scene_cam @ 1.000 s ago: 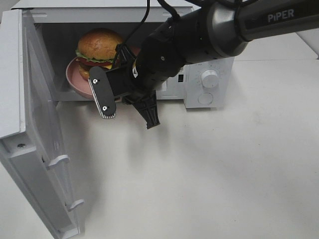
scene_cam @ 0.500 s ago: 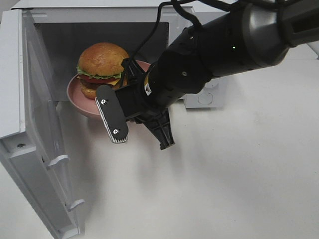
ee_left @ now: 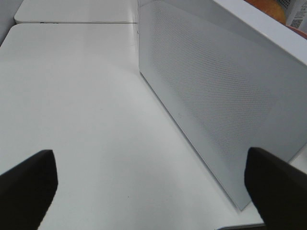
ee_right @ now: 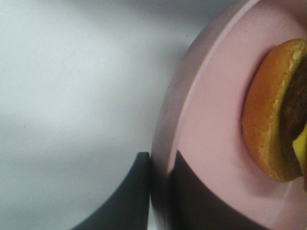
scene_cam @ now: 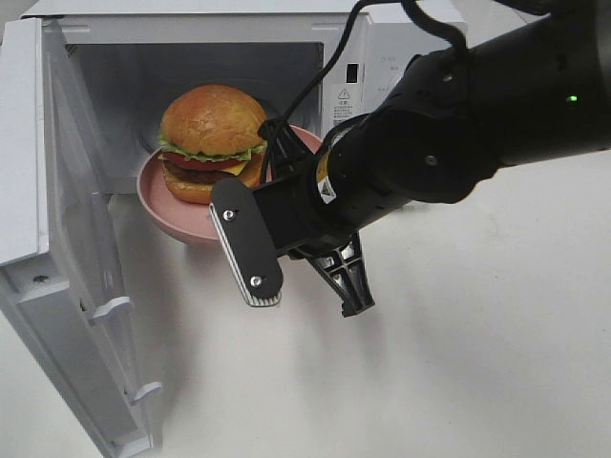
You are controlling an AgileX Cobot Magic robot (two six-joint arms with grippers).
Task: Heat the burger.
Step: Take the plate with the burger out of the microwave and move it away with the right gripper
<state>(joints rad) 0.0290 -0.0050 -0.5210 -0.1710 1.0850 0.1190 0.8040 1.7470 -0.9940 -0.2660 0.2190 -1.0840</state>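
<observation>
The burger [scene_cam: 212, 134], with a glossy brown bun, lettuce, tomato and cheese, sits on a pink plate [scene_cam: 177, 205] at the mouth of the open white microwave [scene_cam: 191, 24]. In the right wrist view my right gripper [ee_right: 160, 191] is shut on the plate's rim [ee_right: 168, 143], one dark finger on each side of it, with the burger's bun [ee_right: 268, 124] just beyond. The bulky black right arm [scene_cam: 449, 134] reaches in from the right, its fingers visible in the high view. My left gripper [ee_left: 151, 191] is wide open with nothing in it, beside the outer face of the microwave door [ee_left: 216, 110].
The microwave door [scene_cam: 67, 248] stands swung open toward the front left, with its latch hooks [scene_cam: 113, 307] on the edge. A wrist camera mount [scene_cam: 248, 240] hangs below the right arm. The white table [scene_cam: 458, 363] stretches in front and to the right.
The right arm has moved forward and to the right with the plate and burger, which now appear larger and closer to the microwave's front opening. The arm now covers the control panel.
</observation>
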